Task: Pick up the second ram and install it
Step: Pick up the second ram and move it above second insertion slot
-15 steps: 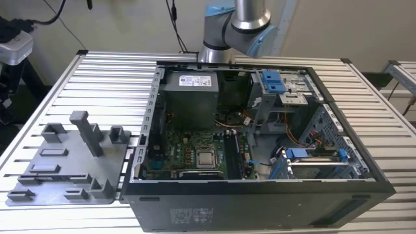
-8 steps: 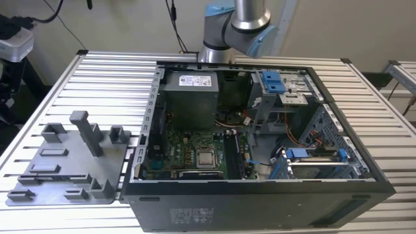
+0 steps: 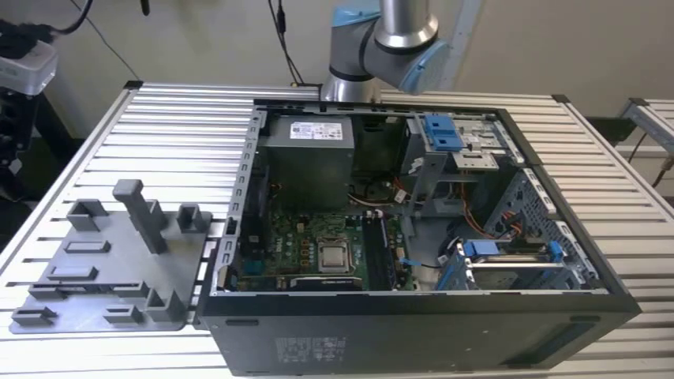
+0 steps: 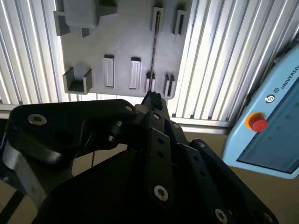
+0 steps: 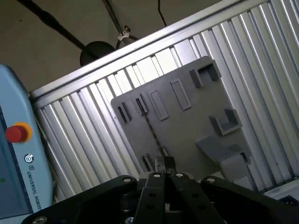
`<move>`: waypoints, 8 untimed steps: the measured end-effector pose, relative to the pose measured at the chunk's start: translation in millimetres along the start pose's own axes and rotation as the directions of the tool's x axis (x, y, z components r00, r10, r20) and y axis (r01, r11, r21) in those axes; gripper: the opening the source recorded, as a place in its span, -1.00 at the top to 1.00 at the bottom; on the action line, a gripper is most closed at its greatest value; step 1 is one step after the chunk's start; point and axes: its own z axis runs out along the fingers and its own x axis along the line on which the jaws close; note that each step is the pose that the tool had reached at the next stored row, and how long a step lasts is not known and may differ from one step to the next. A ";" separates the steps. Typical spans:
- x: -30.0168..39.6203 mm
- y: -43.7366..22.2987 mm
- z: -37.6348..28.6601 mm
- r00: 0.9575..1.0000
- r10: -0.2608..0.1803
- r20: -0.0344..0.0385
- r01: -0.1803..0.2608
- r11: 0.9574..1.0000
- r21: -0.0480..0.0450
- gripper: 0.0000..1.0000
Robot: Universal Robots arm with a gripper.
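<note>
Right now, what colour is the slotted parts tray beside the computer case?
Plain grey; the slotted parts tray shows best in the exterior view.

We see a ribbed metal table (image 3: 158,134) carrying a grey slotted fixture plate (image 3: 126,264) at the exterior view's near left, with an open computer case (image 3: 421,335) just beside it on the right.

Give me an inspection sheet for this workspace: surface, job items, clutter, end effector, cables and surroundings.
Surface: slatted metal table carrying an open computer case and a grey fixture tray.
Job's things: the second ram, a thin dark strip standing on edge in the tray's slots.
Clutter: nothing seen.
Grippers: the end effector hangs above the tray, over the ram.
Cables: black cables behind the table; wires inside the case.
Surroundings: pale blue control pendant with a red button beside the table.
</note>
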 end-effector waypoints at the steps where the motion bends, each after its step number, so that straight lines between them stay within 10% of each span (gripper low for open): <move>1: 0.0 0.0 0.0 1.000 -0.019 0.000 0.019 1.000 0.000 0.79; 8: 0.0 0.0 0.1 0.989 -0.145 -0.003 0.145 0.989 0.000 0.79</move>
